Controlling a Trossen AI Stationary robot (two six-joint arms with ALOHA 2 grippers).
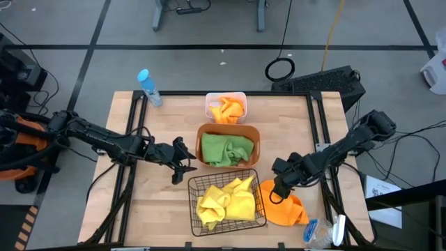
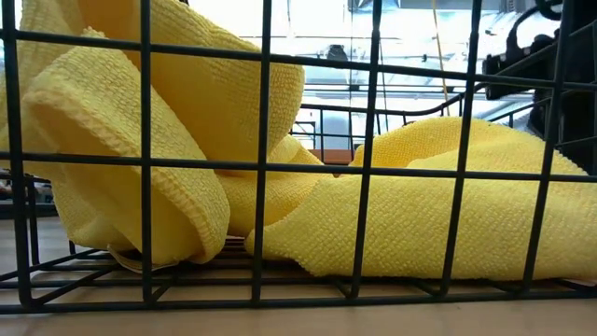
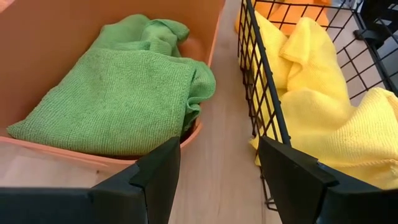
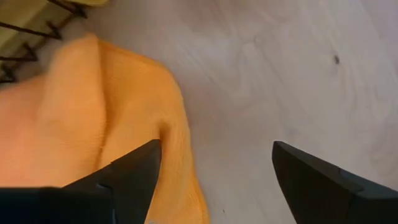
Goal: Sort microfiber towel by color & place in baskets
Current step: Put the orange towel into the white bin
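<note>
The right tool (image 1: 277,194) hung spread over the last loose orange towel (image 1: 286,208), at the wire basket's (image 1: 192,209) three o'clock. It would need to pinch that towel and carry it toward twelve o'clock, to the white bin (image 1: 224,97). The left tool (image 1: 187,159) waited, spread.

In the low view the black wire-mesh basket (image 2: 261,168) blocks little of what is behind.

blue-capped bottle (image 1: 149,88), wooden table (image 1: 153,202)
</note>
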